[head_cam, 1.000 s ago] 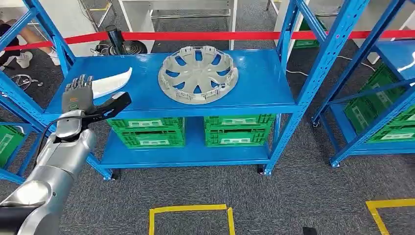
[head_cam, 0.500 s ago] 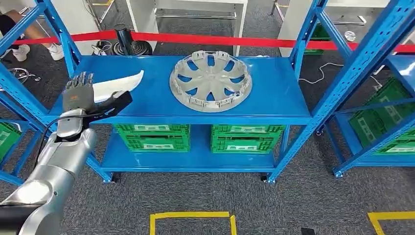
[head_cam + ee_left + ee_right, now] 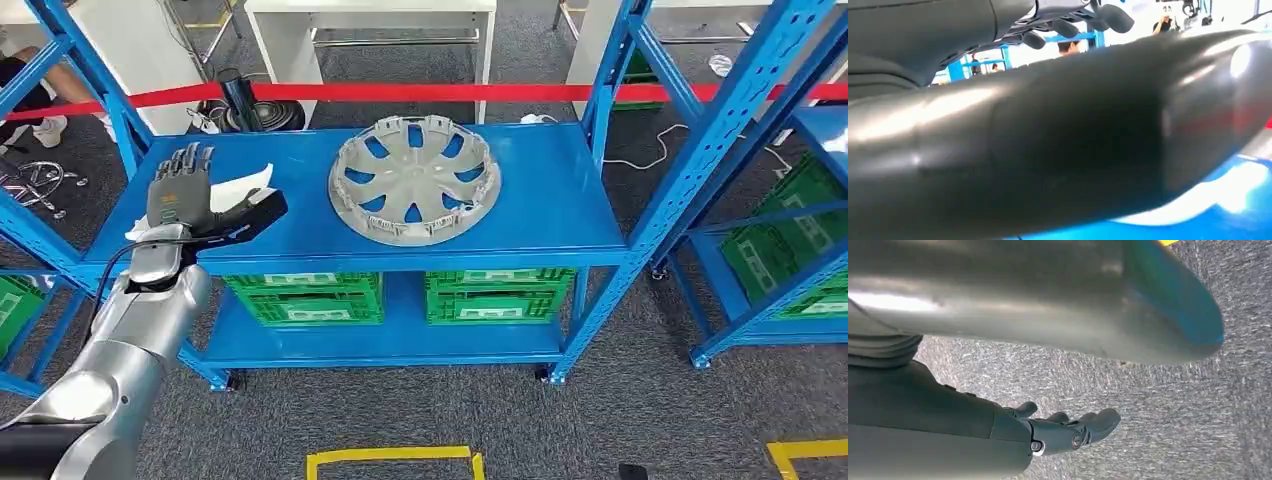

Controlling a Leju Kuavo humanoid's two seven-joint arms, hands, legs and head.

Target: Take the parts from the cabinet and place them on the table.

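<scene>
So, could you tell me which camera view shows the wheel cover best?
The head view: the whole wheel cover lies in plain sight on the shelf. In the wrist views I cannot make it out.

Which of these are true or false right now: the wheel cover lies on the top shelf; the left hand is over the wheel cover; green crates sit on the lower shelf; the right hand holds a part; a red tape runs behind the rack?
1. The wheel cover lies on the top shelf. True.
2. The left hand is over the wheel cover. False: it is at the shelf's left end, by a white part, apart from the wheel cover.
3. Green crates sit on the lower shelf. True.
4. The right hand holds a part. False: it hangs over the grey floor with nothing in it.
5. A red tape runs behind the rack. True.
</scene>
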